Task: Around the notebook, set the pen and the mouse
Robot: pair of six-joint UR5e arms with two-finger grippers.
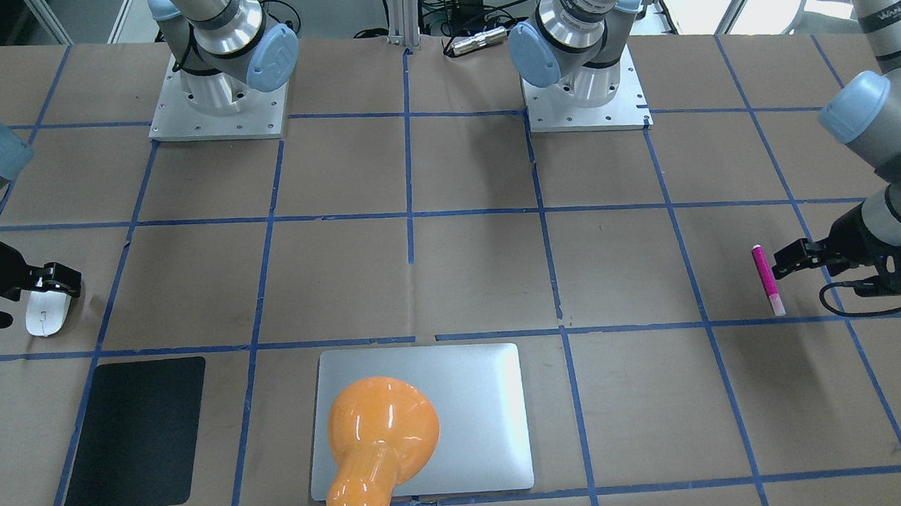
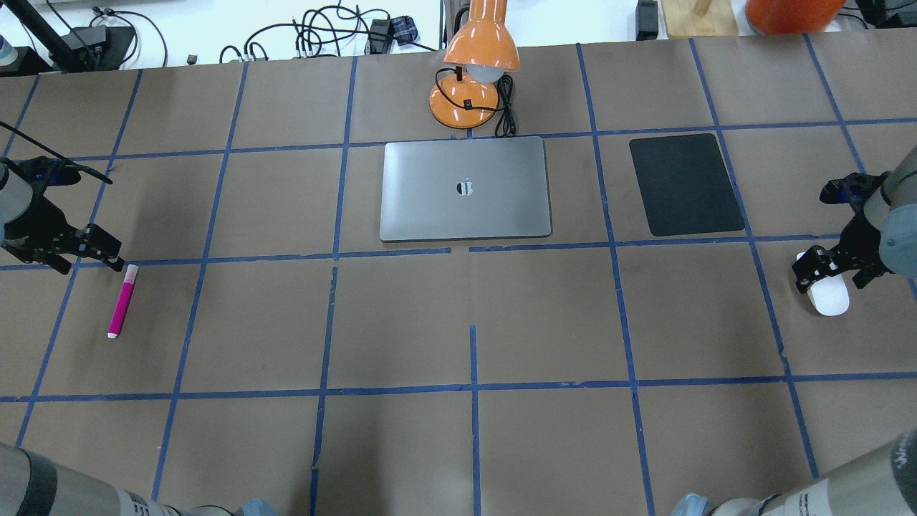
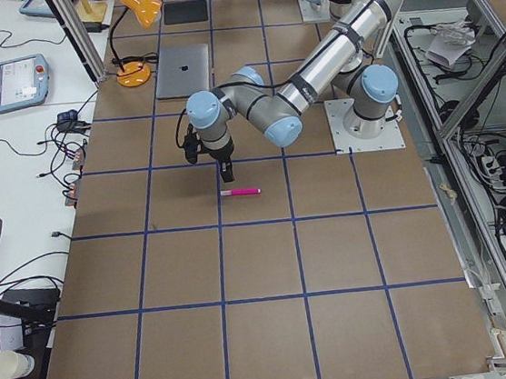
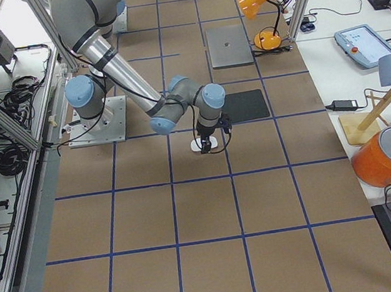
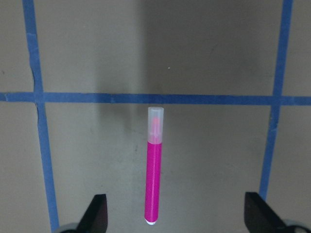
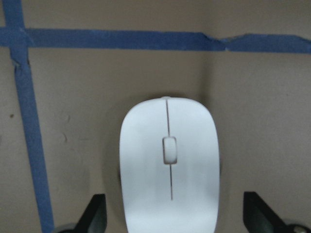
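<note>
Two claws are hanging low over the desk point(image 2: 473, 315), one at each end, and both are standing with their fingers wide apart, gripping nothing. The left claw point(image 2: 107, 252) is pointing down just beside the pale capped end of the pen point(image 2: 122, 299). In the left wrist view the pink barrel is running straight up between the two fingertips point(image 5: 97, 216), touching neither. The pen is lying flat at the robot's far left, with its cap aiming at a blue tape line just beyond it, and it is sitting well apart from the notebook point(image 2: 430, 208).

The right claw point(image 2: 813, 271) is straddling the mouse point(image 2: 829, 295) at the robot's far right. In the right wrist view the white shell is filling the space between the fingertips point(image 6: 95, 216), with a gap showing on either side. The mouse is resting on the brown paper just on the robot's side of a tape line, also well apart from the notebook.

The notebook is lying closed at the middle of the desk's far side, just in front of the base of an orange lamp point(image 2: 481, 43). A black mat point(image 2: 685, 184) is lying near it on the robot's right, apart from it, between notebook and mouse.
</note>
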